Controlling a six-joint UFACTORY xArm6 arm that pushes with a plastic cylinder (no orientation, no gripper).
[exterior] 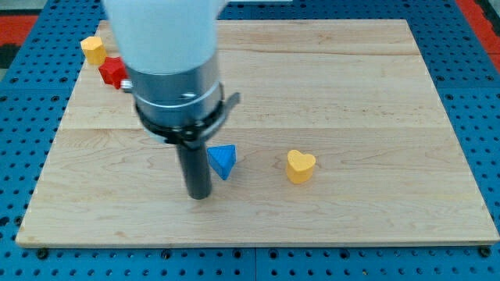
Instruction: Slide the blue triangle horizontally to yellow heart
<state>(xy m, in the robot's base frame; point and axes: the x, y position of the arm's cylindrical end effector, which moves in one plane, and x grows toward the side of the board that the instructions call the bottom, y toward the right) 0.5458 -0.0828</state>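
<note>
The blue triangle [223, 161] lies on the wooden board [351, 94] a little left of centre, toward the view's bottom. The yellow heart [300, 166] lies to its right, apart from it, at about the same height in the view. My tip [200, 195] is the lower end of the dark rod, just left of and slightly below the blue triangle. The rod's side is at the triangle's left edge; I cannot tell if it touches.
A red block [114, 72] and a yellow block [94, 49] sit at the board's top left corner, close together. The arm's large white and grey body [173, 62] hides part of the board's upper left. A blue pegboard [476, 70] surrounds the board.
</note>
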